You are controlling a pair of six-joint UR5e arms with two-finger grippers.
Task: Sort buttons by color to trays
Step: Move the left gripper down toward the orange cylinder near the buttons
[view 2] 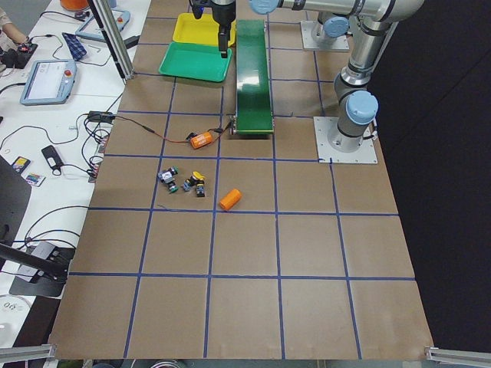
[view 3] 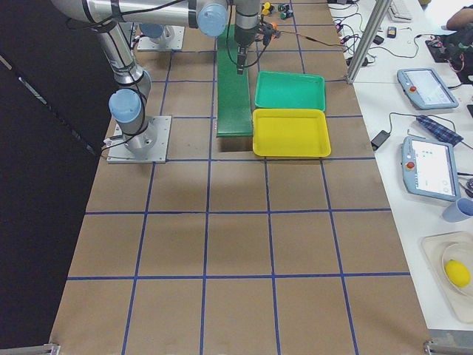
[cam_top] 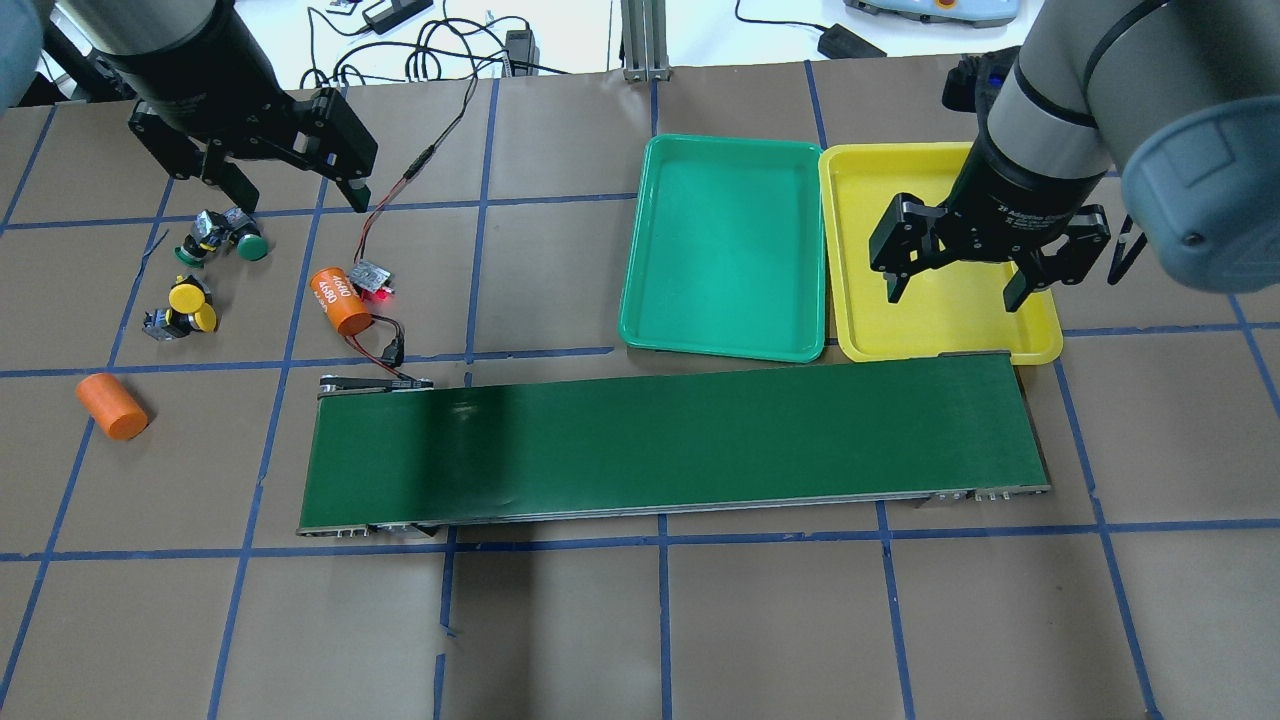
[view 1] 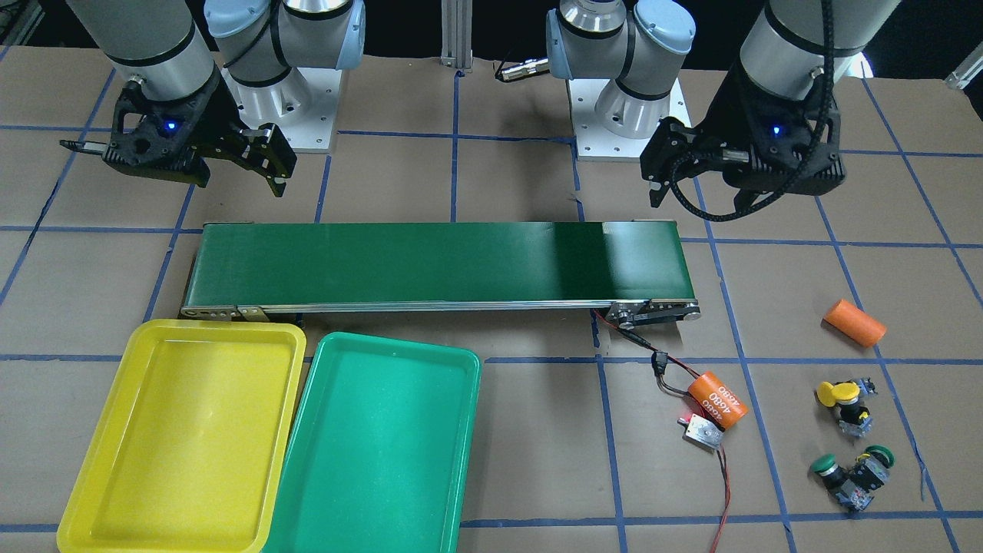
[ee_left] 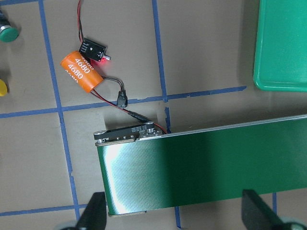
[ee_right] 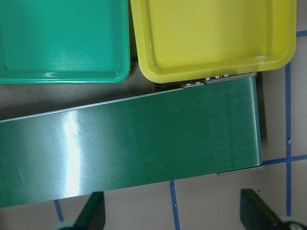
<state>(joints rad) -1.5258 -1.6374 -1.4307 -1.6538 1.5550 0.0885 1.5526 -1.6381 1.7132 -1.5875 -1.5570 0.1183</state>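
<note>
Two small push-buttons with yellow mushroom caps (cam_top: 187, 297), black collars and grey-blue blocks: tipped over on the brown surface (cam_top: 700, 620), touching. Two matching push-buttons with green caps (cam_top: 252, 245): just beside them, also tipped. Shallow bright yellow plastic tray (view 1: 192, 438) and teal green plastic tray (view 1: 376, 453): flat, edge to edge, well apart from the buttons.

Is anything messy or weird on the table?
A little. The four buttons lie tipped over in a loose cluster near the left gripper, and an orange cylinder lies on its side nearby. Both trays are empty.
</note>
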